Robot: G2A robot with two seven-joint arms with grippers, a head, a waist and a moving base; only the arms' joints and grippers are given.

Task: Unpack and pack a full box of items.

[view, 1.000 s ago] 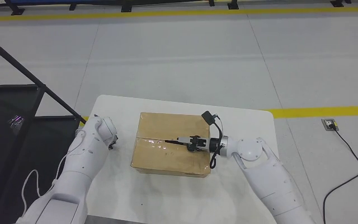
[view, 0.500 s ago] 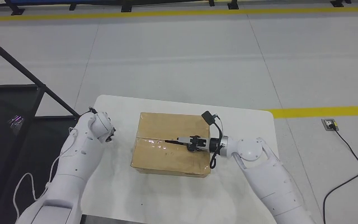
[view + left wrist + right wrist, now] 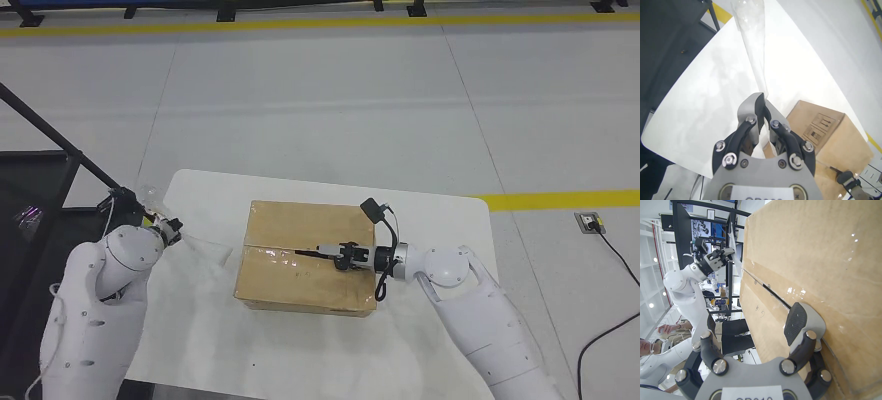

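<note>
Open table [image 3: 440, 225] lies beyond and right of the box [image 3: 300, 225]. Left of it a clear plastic film hangs from left gripper [image 3: 763, 102]; right gripper [image 3: 335, 252] occupies the lid seam.

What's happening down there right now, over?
Left gripper shut on loose clear plastic film. Right gripper open, at top seam. Box closed.

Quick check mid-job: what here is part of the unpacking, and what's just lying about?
Part of the job:
cardboard box, flaps shut
clear plastic film, pinched in the left gripper
right gripper, open, one finger on the box top by the seam

Lying about:
white table
black frame beside the table
floor socket
</note>
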